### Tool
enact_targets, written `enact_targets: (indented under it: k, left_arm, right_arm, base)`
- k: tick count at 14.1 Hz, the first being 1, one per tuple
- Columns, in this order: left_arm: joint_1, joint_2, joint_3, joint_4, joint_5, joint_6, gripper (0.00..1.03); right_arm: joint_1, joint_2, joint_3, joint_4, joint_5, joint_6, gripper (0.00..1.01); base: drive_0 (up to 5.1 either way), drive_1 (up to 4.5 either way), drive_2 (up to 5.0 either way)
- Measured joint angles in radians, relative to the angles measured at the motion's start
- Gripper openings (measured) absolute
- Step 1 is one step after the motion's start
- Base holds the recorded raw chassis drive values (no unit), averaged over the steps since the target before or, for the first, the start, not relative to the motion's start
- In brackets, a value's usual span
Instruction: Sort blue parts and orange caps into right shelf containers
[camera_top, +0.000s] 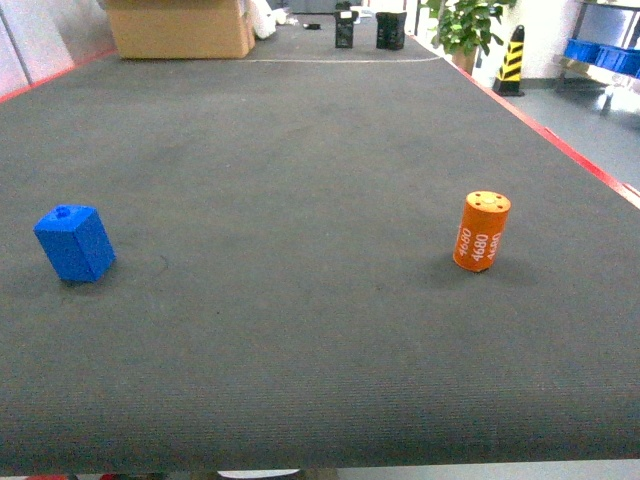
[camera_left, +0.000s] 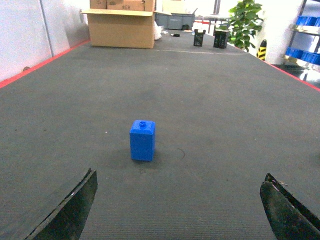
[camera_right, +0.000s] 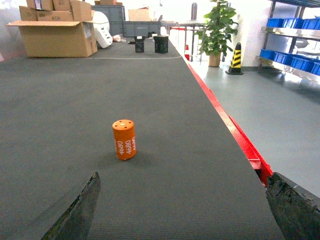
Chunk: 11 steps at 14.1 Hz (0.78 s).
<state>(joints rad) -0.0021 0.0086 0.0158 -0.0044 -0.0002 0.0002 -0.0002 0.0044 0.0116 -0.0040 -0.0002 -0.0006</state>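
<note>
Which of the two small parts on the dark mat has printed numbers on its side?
The orange cap, on the right: white "4680" on its side. The blue part is plain.

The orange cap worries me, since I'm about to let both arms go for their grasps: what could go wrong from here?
1. The orange cap stands upright as a cylinder; a glancing touch from the right gripper could tip it and send it rolling toward the red table edge.
2. The blue part sits turned at an angle in the head view, so the left gripper, with open fingers, may catch its corners and twist it.
</note>
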Motion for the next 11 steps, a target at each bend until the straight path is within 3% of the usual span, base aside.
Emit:
enact_targets:
  k: [11]
  left_arm:
    - [0.000,0.000,0.000,0.000,0.000,0.000,0.98]
  right_arm:
    - [0.000,0.000,0.000,0.000,0.000,0.000,0.98]
  base:
    - [0.0,0.00,0.0]
